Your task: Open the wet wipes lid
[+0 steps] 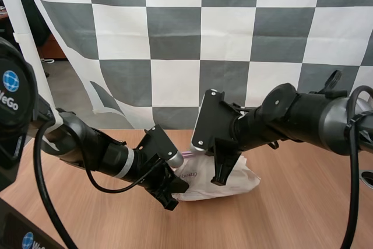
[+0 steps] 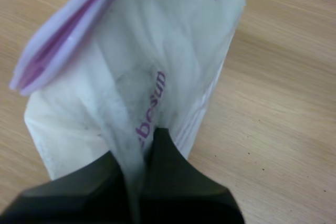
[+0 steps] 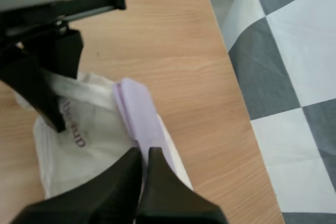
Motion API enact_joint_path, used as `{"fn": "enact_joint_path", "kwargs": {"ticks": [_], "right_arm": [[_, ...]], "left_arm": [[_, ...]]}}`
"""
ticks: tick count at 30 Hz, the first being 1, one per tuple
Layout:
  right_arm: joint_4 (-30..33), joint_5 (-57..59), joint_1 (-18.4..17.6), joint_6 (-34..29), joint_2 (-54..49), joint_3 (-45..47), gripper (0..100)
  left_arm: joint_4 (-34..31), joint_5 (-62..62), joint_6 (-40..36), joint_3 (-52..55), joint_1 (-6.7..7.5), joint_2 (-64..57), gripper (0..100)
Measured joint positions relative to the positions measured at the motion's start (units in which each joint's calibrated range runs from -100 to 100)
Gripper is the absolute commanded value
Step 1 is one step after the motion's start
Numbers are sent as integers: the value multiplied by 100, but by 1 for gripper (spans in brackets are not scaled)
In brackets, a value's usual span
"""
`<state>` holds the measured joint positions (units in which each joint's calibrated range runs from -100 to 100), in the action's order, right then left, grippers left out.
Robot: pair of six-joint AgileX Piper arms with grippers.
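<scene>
Black right tool (image 3: pixel 143 156): fingers nearly together, only a thin slit between them. The near end of the lilac lid (image 3: pixel 137 114) runs into that slit, so I read it as pinched. The lid is a narrow strip. Its long axis runs straight away from the tips, in line with the fingers, along the top of the pack of wet wipes (image 1: pixel 236 182).

Left tool (image 2: pixel 143 169): clamped on a fold of the pack's white film, which is squeezed up between the two fingers. From this side the lid's edge stands off the film with a purple layer showing underneath, so it is probably partly peeled.

The pack lies mid-desk with its long side roughly left to right. The left tool is on its left end and the right tool is on top, toward the middle. The right arm is the one on the lid; the left only anchors.

Pose: the right arm comes in from the right with its wrist bent down and fingers pointing down at the pack. The left arm lies low from the near left, stretched along the desk (image 1: pixel 291 214), fingers pointing right.

Judgement: the next move is the right tool lifting and peeling along the strip's axis while the left holds the pack down. The risk is the thin flap slipping out.
</scene>
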<state>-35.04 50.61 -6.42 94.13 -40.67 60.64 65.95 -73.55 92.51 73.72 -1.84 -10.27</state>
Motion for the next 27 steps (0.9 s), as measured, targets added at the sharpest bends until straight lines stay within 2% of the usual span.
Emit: {"fn": "enact_joint_path", "kwargs": {"ticks": [14, 19, 27], "right_arm": [[-133, -352, 0, 26, 422, -186, 0], [71, 331, 0, -164, 133, -186, 0], [784, 1882, 0, -866, -436, -186, 0]], "left_arm": [[-23, -1, 0, 14, 0, 0, 0], [-23, 186, 0, 14, 0, 0, 0], [-23, 186, 0, 14, 0, 0, 0]]}}
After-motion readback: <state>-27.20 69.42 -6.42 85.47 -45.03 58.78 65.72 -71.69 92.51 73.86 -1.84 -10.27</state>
